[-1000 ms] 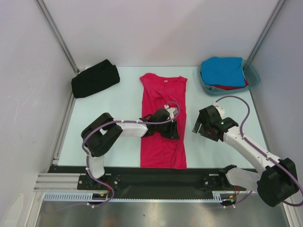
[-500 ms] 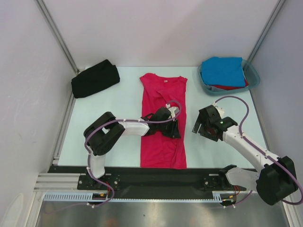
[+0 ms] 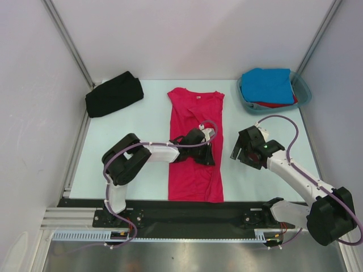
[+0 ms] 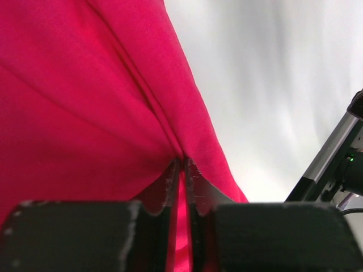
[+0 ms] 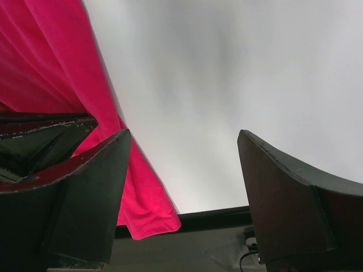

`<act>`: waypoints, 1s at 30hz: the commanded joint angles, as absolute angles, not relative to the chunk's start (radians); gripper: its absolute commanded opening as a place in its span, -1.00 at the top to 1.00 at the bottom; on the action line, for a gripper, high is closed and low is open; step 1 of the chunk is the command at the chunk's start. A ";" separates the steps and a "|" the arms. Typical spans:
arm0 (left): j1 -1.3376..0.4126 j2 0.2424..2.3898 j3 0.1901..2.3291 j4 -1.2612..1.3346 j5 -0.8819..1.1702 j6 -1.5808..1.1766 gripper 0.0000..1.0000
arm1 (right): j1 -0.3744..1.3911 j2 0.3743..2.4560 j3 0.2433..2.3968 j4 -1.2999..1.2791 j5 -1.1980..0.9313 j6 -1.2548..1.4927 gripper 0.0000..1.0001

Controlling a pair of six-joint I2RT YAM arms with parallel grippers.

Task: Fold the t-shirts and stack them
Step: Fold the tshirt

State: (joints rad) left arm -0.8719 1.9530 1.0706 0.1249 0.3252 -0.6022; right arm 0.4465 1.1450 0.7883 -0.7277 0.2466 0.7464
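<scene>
**Limp cloth, pinched**

My left gripper (image 4: 182,170) nips a raised fold of the crimson-pink t-shirt (image 3: 191,110), which lies flat on the table (image 3: 144,116). It is light and limp, so it should sag. My right gripper (image 5: 184,164) hangs spread beside its right edge, where I'd take hold.

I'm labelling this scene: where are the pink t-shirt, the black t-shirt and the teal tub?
pink t-shirt (image 3: 190,110), top external view, chest below the collar.
black t-shirt (image 3: 113,95), top external view, middle of the bundle.
teal tub (image 3: 303,93), top external view, right rim.

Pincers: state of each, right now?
Left pincer: closed on a fold of the crimson-pink cloth t-shirt.
Right pincer: open, holding nothing.
</scene>
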 commanded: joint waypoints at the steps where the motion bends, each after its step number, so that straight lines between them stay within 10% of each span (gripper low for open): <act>1: -0.868 1.959 1.104 0.146 0.342 -0.597 0.80 | 0.440 1.146 0.785 -0.710 0.245 0.735 -0.61; 30: -0.865 1.818 1.075 0.106 0.314 -0.565 0.99 | 0.440 1.164 0.767 -0.686 0.219 0.732 -0.61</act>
State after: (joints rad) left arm -0.8719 1.8744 1.0714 0.1047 0.3218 -0.5915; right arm 0.4431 1.1629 0.7666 -0.7044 0.2199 0.7452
